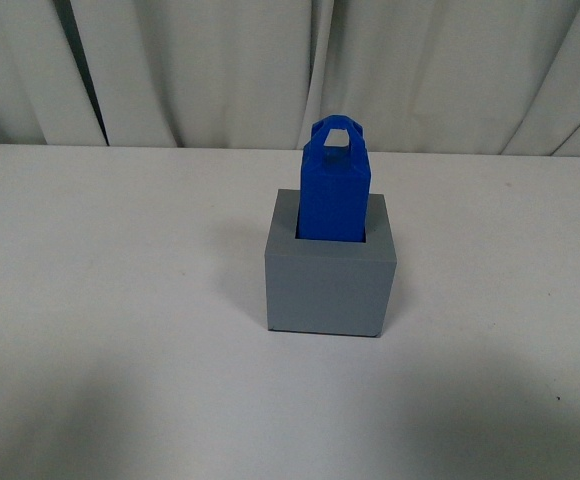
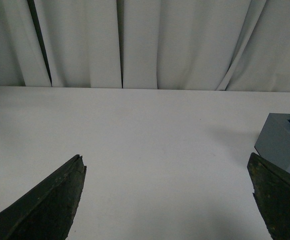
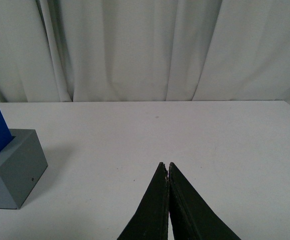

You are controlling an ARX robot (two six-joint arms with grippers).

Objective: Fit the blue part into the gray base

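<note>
So, rough rundown of the scene:

Blue part (image 1: pixel 335 190): standing upright in the socket of the base, lower end sunk in, most of its height sticking out above the rim. Looped handle with the hole is on top. Looks a touch off-centre in the socket, sitting toward the far side.

Base (image 1: pixel 328 285): gray cube on the white counter (image 1: pixel 120 300), roughly mid-frame in the front view, nothing touching it from outside.

Left hand (image 2: pixel 166 170): wide open, fingers far apart, holding nothing. Only bare counter between them. The base and a sliver of blue show at the edge of its wrist view, close by one finger (image 2: pixel 277 200).

Right hand (image 3: pixel 167 170): fingertips pressed together, nothing between them. It's over bare counter, and the base sits well off to one side in its view.

Backdrop: white curtain (image 1: pixel 220 70) hanging behind the counter.

Arms: neither shows up in the front view.
</note>
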